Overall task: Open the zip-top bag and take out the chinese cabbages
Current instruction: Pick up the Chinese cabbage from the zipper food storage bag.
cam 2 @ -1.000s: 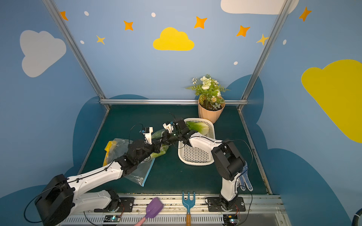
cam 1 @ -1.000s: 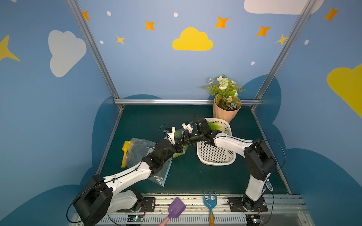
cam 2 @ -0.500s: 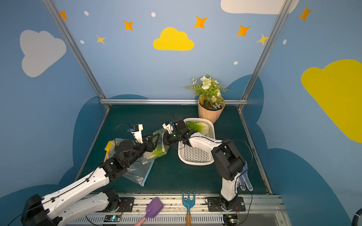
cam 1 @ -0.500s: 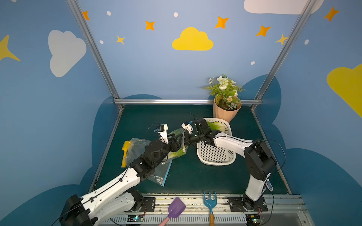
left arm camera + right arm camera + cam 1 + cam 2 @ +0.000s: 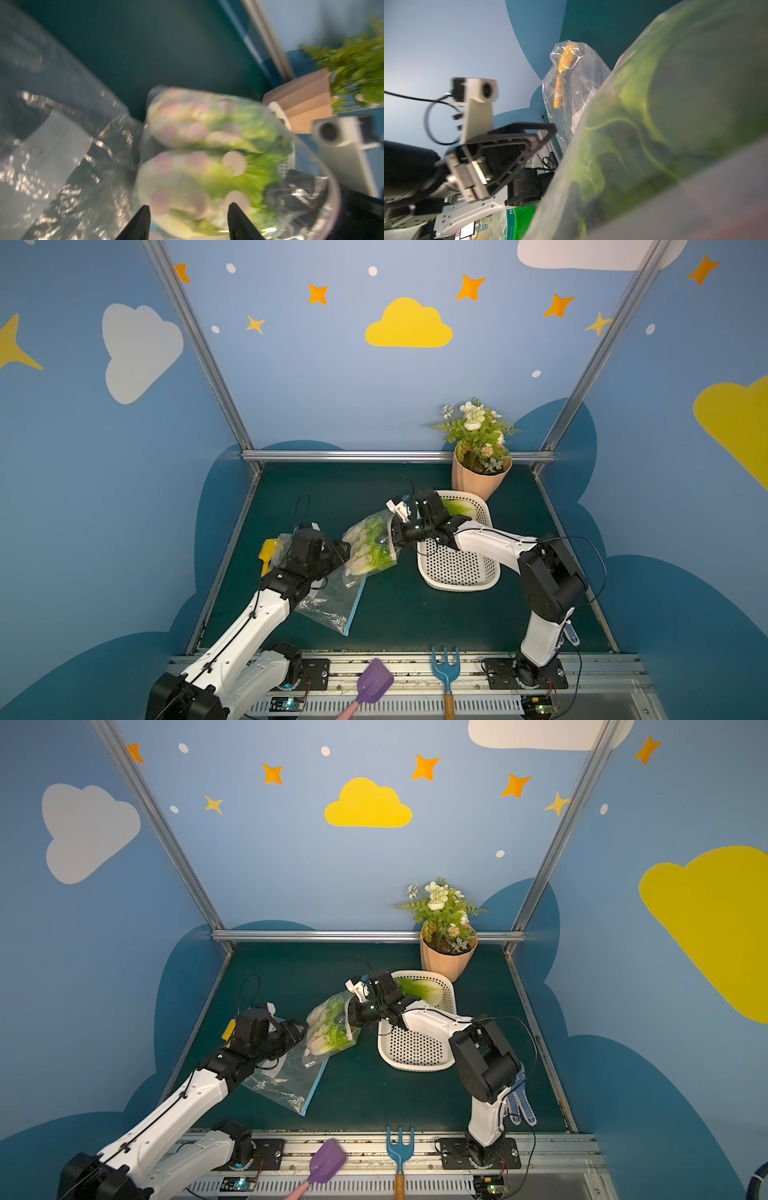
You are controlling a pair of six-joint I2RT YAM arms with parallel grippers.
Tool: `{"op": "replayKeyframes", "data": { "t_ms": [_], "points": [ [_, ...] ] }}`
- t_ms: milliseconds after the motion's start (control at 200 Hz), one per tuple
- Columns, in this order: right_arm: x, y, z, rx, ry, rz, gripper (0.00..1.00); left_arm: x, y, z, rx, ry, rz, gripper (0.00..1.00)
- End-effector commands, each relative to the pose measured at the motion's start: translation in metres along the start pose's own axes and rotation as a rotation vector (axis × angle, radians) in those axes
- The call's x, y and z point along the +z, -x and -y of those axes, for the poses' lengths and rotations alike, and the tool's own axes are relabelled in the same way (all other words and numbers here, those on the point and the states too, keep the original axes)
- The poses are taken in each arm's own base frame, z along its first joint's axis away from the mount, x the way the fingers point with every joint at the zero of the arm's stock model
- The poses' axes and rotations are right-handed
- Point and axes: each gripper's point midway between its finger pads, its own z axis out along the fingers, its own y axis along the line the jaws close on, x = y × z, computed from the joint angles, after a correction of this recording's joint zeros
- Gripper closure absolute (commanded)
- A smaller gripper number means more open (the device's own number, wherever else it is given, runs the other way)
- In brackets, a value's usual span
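My right end effector (image 5: 394, 531) pinches the zip-top bag (image 5: 380, 522); left end effector (image 5: 340, 552) gapes at its 9 o'clock. Lone pinch may slip, dumping chinese cabbages (image 5: 365, 553).

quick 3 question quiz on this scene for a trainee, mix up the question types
1. True or false: the right claw is shut on the edge of the zip-top bag.
2. One cabbage lies apart from the others. Where is it? A under the zip-top bag; B in the white basket; C in the right claw.
3. In the left wrist view, how many cabbages show through the bag?

Key: 1 true; 2 B; 3 two.
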Motion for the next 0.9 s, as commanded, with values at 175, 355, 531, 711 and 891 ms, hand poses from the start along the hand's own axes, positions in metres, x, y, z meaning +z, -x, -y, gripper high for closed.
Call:
{"op": "replayKeyframes", "data": {
  "t_ms": [175, 355, 531, 711, 891],
  "points": [
    [-0.015, 0.012, -0.018, -0.064, 0.032, 0.040, 1.00, 0.020, -0.033, -0.026, -0.242, -0.079, -0.075, 0.32],
    [-0.018, 0.012, -0.017, -0.060, 0.028, 0.042, 1.00, 0.028, -0.036, -0.029, -0.286, -0.138, -0.056, 0.30],
    [-0.017, 0.014, -0.017, -0.027, 0.063, 0.050, 1.00, 0.035, -0.036, -0.023, -0.280, -0.190, -0.045, 0.29],
    [-0.015, 0.017, -0.015, 0.015, 0.102, 0.065, 1.00, 0.043, -0.037, -0.018, -0.263, -0.222, -0.028, 0.31],
    [-0.013, 0.016, -0.015, 0.041, 0.124, 0.064, 1.00, 0.039, -0.025, -0.019, -0.281, -0.270, 0.087, 0.35]
  ]
}}
